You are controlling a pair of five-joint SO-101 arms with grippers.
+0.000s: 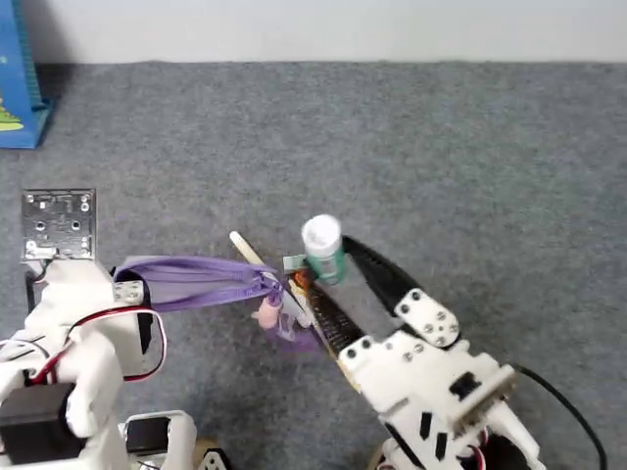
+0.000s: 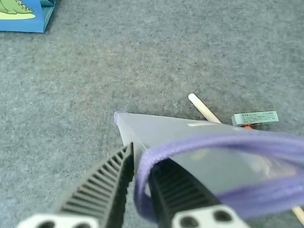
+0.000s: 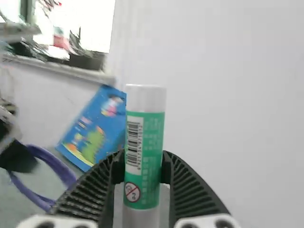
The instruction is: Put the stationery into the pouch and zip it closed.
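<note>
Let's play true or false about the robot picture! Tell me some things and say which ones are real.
1. The right pincer holds a green glue stick. True.
2. The left pincer is empty. False: it is shut on the edge of the purple pouch.
3. The eraser is inside the pouch. False: it lies on the grey table, outside the pouch.
4. A blue box sits at the far side of the table, by the wall. True.
</note>
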